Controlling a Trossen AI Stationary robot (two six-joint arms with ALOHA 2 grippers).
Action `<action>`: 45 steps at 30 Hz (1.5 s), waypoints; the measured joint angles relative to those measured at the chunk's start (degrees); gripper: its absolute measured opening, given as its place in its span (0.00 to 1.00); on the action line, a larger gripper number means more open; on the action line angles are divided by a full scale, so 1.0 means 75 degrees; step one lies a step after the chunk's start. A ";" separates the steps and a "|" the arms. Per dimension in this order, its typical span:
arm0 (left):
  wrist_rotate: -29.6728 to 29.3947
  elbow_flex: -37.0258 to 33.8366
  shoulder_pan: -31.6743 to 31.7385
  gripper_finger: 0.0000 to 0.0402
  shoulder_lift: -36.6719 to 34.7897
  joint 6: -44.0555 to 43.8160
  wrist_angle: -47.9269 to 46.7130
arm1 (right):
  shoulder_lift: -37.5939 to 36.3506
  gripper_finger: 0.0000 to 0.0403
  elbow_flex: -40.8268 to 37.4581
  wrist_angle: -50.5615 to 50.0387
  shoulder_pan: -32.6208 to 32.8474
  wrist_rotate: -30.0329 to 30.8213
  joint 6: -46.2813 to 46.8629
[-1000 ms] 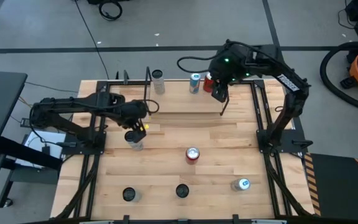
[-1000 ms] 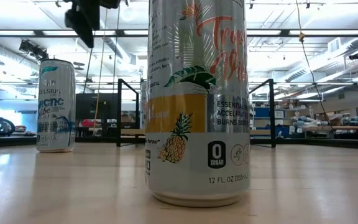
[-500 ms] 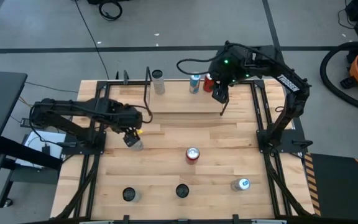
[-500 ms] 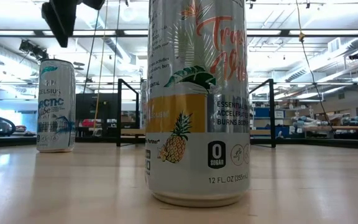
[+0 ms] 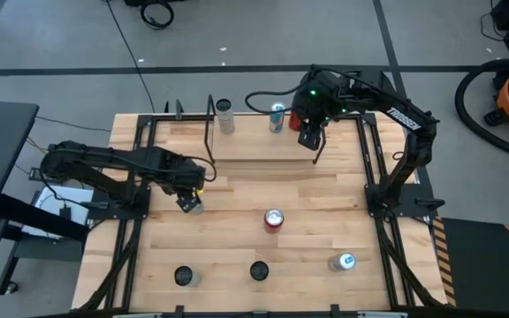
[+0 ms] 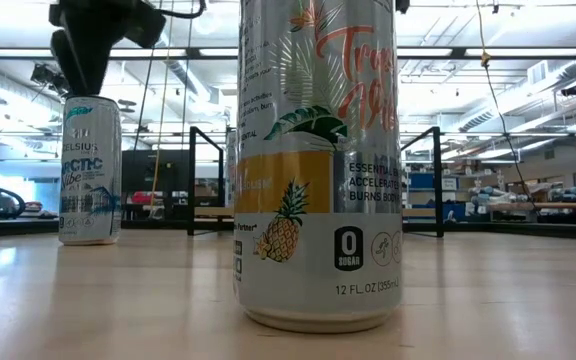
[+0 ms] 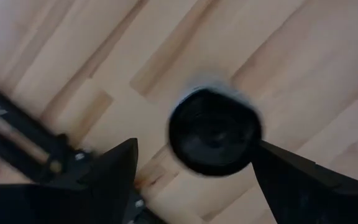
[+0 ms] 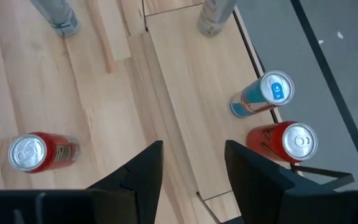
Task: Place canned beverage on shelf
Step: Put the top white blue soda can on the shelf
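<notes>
A silver-and-blue can [image 6: 90, 170] with a dark top [image 7: 213, 132] stands upright on the table, left of the middle [image 5: 192, 207]. My left gripper [image 5: 186, 198] hangs just above it, pointing down and open, one finger on each side of the can's top [image 7: 194, 147]. I cannot tell whether a finger touches the can. The shelf [image 5: 263, 148] stands at the table's far side. My right gripper [image 5: 311, 134] is open and empty above the shelf's right end [image 8: 194, 171].
A silver can [image 5: 225, 115], a blue can [image 5: 277, 117] and a red can [image 5: 297, 115] stand along the shelf's far side. A red can [image 5: 274, 219] stands mid-table. Three more cans stand near the front edge, among them the pineapple can [image 6: 318, 160].
My left gripper has moved toward the table's left and near edges until it is over the silver-and-blue can, and has come down close to the can's top. The can has stayed where it was.
</notes>
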 joint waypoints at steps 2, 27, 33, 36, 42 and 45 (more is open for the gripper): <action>0.0153 -0.0007 0.0051 0.78 -0.0002 0.0123 0.0252 | 0.0000 0.45 0.0000 0.0043 -0.0003 0.0003 -0.0062; 0.1007 -0.1023 0.0402 0.78 -0.0048 0.0525 0.1373 | 0.0000 0.45 0.0000 0.0046 -0.0012 0.0006 -0.0133; 0.0984 -0.1068 0.0402 0.77 -0.0045 0.0539 0.1550 | 0.0000 0.45 0.0000 0.0102 -0.0010 0.0008 -0.0136; 0.0998 -0.1068 0.0402 0.75 -0.0045 0.0548 0.1583 | 0.0000 0.45 0.0000 0.0189 -0.0012 0.0011 -0.0139; 0.1121 -0.1062 0.0402 0.63 -0.0045 0.0538 0.1589 | 0.0000 0.45 0.0000 0.0221 -0.0010 0.0013 -0.0139; 0.1129 -0.1062 0.0402 0.63 -0.0045 0.0536 0.1589 | 0.0000 0.45 0.0000 0.0221 -0.0011 0.0015 -0.0139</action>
